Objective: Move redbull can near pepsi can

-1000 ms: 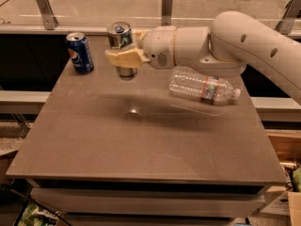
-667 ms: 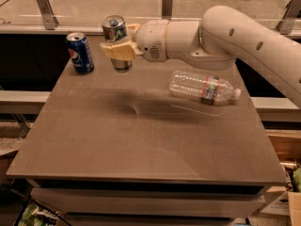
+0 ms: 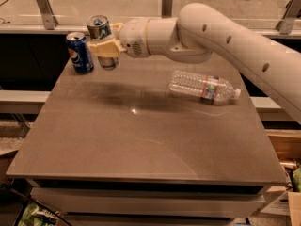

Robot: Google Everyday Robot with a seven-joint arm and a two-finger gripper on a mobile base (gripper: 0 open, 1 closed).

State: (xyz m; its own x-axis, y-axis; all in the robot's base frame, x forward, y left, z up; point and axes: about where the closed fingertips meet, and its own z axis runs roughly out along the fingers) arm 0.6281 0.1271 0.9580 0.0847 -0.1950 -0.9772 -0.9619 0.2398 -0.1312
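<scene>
In the frame's upper left, the gripper (image 3: pixel 107 48) has its fingers clamped on the slim silver-and-blue redbull can (image 3: pixel 98 28), near-upright, just right of the dark blue pepsi can (image 3: pixel 80 55).

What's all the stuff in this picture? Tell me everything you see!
pepsi can: one, dark blue, standing at the table's far corner.
redbull can: one, silver and blue, held in the gripper right beside the pepsi can.
water bottle: one, clear, lying on its side on the table.
table: one, brown, under everything.
posts: three, grey metal, behind the table.
gripper: one, tan, shut on the redbull can.
arm: one, white, reaching over the table.
</scene>
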